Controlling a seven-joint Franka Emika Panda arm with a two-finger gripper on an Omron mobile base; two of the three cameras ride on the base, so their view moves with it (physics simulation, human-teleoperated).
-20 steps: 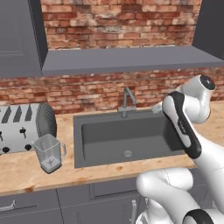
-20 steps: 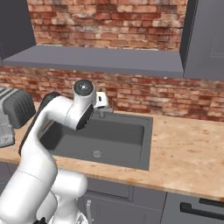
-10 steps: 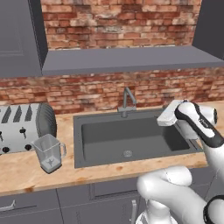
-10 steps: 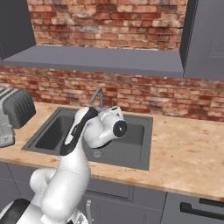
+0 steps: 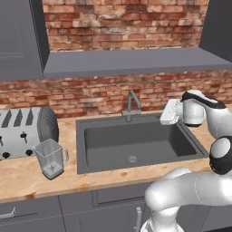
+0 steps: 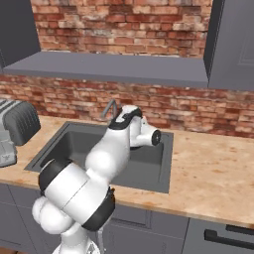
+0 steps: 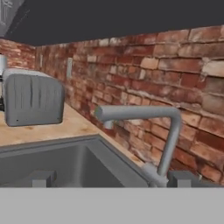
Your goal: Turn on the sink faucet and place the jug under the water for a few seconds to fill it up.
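Note:
The sink faucet is a slim grey gooseneck at the back rim of the dark sink; no water runs from it. In the hand view the faucet is close ahead, its spout pointing left over the sink. My gripper hovers over the sink's back right corner, to the right of the tap and level with it. It is open, with both fingertips wide apart and nothing between them. The clear jug stands upright on the counter left of the sink, far from the gripper.
A silver toaster sits on the wooden counter just behind the jug; it is also in the hand view as the toaster. A brick wall backs the counter, with a grey shelf overhead. My arm crosses the basin.
The arm has swung down from its raised pose at the right. The hand has come low over the sink's back right corner and edged right. The jug stays put.

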